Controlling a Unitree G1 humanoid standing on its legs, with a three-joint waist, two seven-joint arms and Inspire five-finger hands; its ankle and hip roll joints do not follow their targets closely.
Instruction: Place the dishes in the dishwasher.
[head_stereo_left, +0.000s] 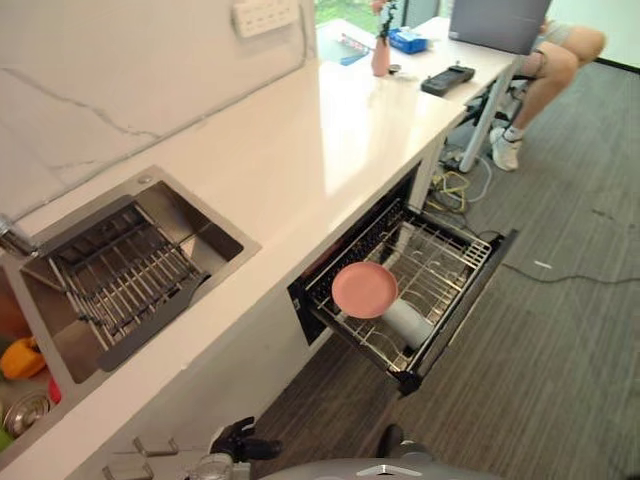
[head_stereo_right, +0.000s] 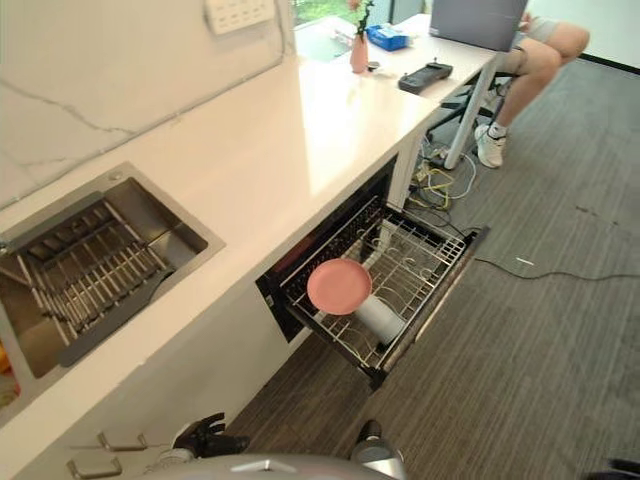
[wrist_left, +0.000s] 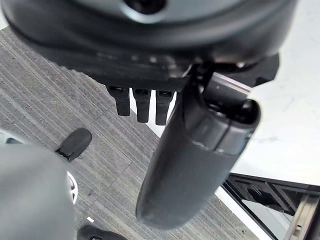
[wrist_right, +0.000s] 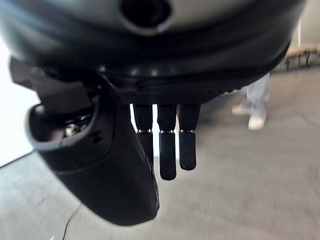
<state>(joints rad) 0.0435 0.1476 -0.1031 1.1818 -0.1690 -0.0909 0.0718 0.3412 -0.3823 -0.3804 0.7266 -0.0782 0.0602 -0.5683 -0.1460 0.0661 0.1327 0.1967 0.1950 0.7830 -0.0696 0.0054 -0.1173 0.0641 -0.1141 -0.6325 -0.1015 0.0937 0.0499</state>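
Observation:
The dishwasher drawer (head_stereo_left: 455, 315) stands pulled out below the white counter (head_stereo_left: 300, 150), showing its wire rack (head_stereo_left: 430, 265). A pink plate (head_stereo_left: 365, 289) lies nearly flat on the rack, and a white cup (head_stereo_left: 408, 322) lies right beside it. Low by the cabinet front, well short of the drawer, my left hand (head_stereo_left: 240, 440) hangs with straight fingers (wrist_left: 142, 105) and nothing in it. My right hand (head_stereo_right: 368, 435) is held far off to the right over the carpet, its fingers (wrist_right: 167, 150) straight as well and holding nothing.
A steel sink (head_stereo_left: 215, 235) with a wire drying rack (head_stereo_left: 125, 275) is set in the counter at left; beside it lie an orange item (head_stereo_left: 20, 357) and a metal sink drain. A person (head_stereo_left: 550, 60) sits at the far desk. Cables (head_stereo_left: 455, 185) lie beyond the drawer.

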